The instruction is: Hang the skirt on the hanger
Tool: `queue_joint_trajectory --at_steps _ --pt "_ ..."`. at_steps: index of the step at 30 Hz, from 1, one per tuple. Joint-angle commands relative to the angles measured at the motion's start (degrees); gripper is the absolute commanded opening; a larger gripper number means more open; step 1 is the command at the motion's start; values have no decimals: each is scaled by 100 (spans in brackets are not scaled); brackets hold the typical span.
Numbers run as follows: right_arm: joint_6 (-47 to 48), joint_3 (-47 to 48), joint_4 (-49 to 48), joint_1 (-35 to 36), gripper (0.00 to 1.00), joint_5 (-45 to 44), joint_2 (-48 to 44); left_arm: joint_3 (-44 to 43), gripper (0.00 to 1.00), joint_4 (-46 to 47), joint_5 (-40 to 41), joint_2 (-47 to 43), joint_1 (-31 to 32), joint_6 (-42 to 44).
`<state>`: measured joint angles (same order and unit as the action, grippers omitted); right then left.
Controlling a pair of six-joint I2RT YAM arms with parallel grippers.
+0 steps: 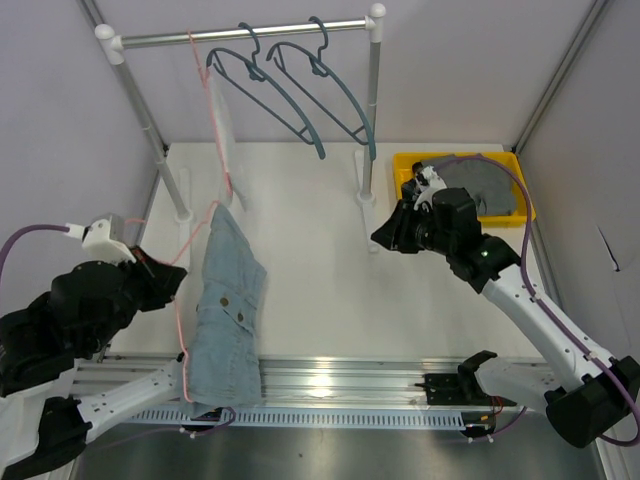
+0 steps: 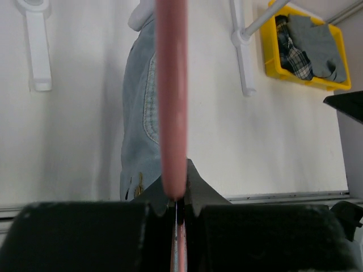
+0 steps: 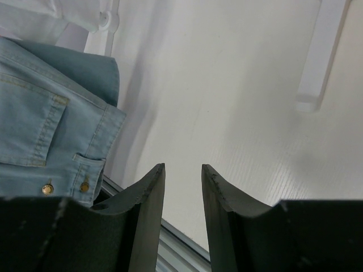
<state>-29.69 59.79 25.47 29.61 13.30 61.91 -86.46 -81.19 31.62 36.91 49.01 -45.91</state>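
Observation:
A light blue denim skirt (image 1: 228, 310) hangs over a thin pink hanger (image 1: 181, 300) at the left front of the table. My left gripper (image 1: 172, 281) is shut on the hanger's bar. In the left wrist view the pink bar (image 2: 172, 96) runs straight up from my closed left gripper (image 2: 177, 201), with the skirt (image 2: 142, 113) behind it. My right gripper (image 1: 385, 235) is open and empty, above the table right of centre, apart from the skirt. In the right wrist view the right gripper (image 3: 182, 170) has a clear gap, and the skirt (image 3: 39, 124) is at the left.
A clothes rack rod (image 1: 250, 33) spans the back with two teal hangers (image 1: 300, 90) and another pink hanger carrying a white garment (image 1: 222, 120). Its right post (image 1: 372, 110) stands near my right gripper. A yellow bin (image 1: 405, 160) with grey clothes sits at the back right.

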Motion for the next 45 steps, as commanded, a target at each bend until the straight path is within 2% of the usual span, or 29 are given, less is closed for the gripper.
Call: queue_joint_trajectory --at_steps 1,11,15,21,29,36,41,45 --pt "166 156 -192 133 38 6 93 -450 0 -99 354 -122 3 -234" --pt "183 261 -236 458 38 -170 269 -794 0 147 1004 79 3 -375" --pt "183 261 -192 485 38 -196 260 -873 0 445 1277 422 12 -86" --pt "227 244 -87 502 38 -293 146 -987 0 1192 584 1081 3 916" --pt "201 121 -51 511 38 -381 -12 -865 0 1377 -15 1196 3 1181" --pt "192 147 -78 625 38 -442 23 -1101 0 887 591 1240 3 926" --pt "201 138 -51 643 38 -451 14 -1725 0 113 1056 1801 -50 689" --pt "192 156 -25 704 37 -600 -117 -1699 0 366 1127 1636 -76 1110"
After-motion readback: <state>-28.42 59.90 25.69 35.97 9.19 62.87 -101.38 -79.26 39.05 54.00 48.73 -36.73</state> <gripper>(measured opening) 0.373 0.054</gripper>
